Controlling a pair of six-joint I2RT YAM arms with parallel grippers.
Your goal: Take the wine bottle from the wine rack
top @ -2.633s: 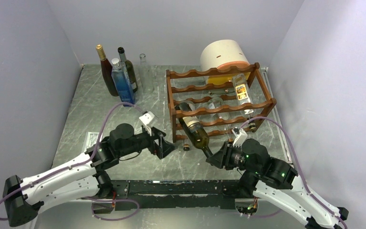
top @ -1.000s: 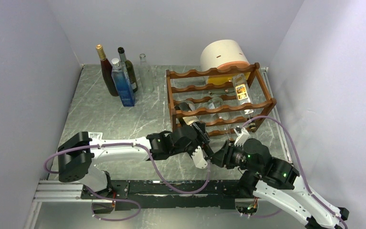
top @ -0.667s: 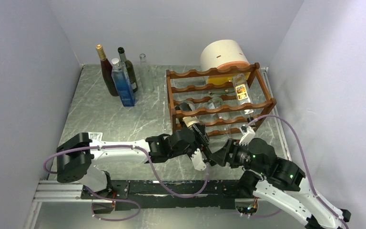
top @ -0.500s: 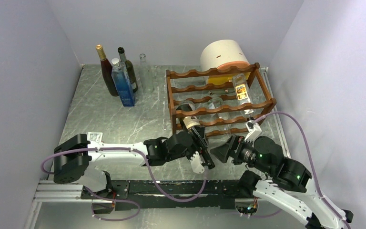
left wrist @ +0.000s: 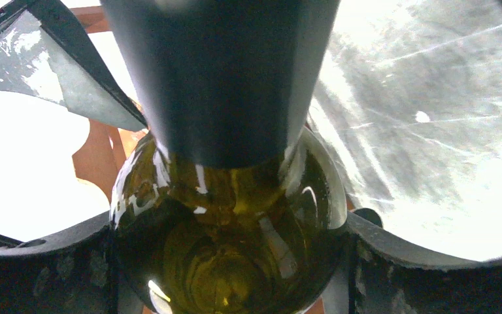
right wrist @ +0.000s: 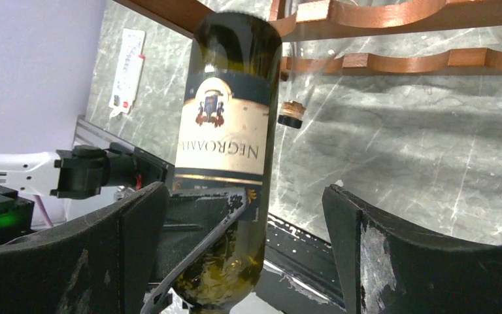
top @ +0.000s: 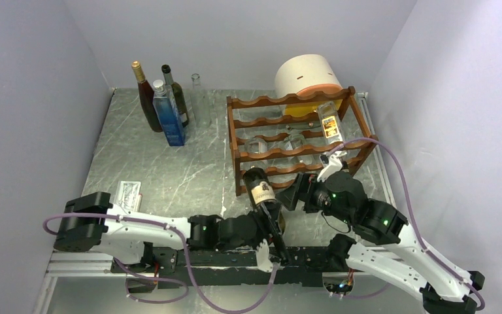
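The left gripper (top: 271, 226) grips the dark green glass wine bottle (top: 259, 190) so it cannot fall beside the reddish-brown wooden wine rack (top: 301, 152). The right gripper (top: 291, 196) is wide open and holds nothing.

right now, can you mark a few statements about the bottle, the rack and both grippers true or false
1. The left gripper grips the wine bottle. True.
2. The right gripper is shut on the bottle's neck. False: it is open and holds nothing.
3. The wine rack is empty. False: clear bottles lie in it.
4. At the far left corner of the table stand four bottles, upright. True.
5. The white-and-orange cylinder sits in front of the rack. False: it sits behind it.
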